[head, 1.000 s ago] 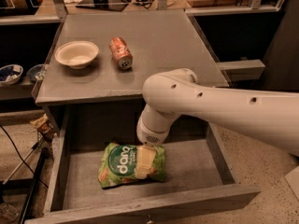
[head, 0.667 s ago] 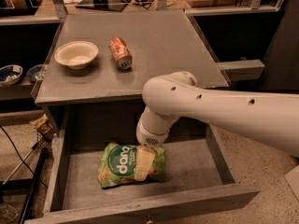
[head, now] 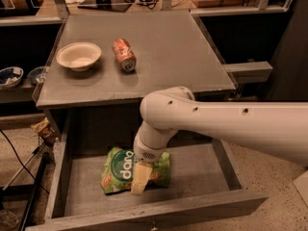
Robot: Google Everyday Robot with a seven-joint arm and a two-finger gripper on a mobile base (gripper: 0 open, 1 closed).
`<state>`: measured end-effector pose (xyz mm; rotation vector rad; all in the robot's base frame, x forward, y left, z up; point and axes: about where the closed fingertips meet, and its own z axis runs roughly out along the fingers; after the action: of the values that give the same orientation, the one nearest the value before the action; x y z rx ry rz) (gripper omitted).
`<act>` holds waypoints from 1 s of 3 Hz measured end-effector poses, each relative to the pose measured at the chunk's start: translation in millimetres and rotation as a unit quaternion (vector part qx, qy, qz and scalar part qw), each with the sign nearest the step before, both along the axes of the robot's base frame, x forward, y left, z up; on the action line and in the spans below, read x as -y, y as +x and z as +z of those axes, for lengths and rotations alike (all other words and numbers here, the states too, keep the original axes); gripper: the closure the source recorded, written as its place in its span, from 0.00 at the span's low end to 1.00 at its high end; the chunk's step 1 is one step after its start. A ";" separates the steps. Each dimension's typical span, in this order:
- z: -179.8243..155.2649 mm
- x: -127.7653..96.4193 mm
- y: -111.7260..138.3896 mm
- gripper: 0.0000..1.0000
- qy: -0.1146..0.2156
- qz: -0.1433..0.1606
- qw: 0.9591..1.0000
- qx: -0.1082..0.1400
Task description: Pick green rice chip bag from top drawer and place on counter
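The gripper [head: 138,179] is down on the green rice chip bag [head: 117,171], its pale tip lying on the bag's right half; whether it is open or has a grip cannot be told. The bag lies flat under it on the floor of the open top drawer [head: 144,214]. The white arm [head: 231,126] reaches in from the right. Beyond and above the gripper, the counter [head: 168,42] carries an orange soda can [head: 124,55] on its side and, left of that, a white bowl [head: 79,56]
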<state>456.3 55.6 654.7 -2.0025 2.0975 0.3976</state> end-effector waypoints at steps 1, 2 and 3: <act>-22.5 -0.5 8.4 0.00 -0.006 -0.017 1.000 -0.005; -22.6 -0.5 8.3 0.00 -0.006 -0.017 1.000 -0.005; -34.0 -5.5 3.1 0.00 -0.003 -0.012 1.000 -0.018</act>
<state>459.4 61.1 620.8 -1.9859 2.1443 0.4254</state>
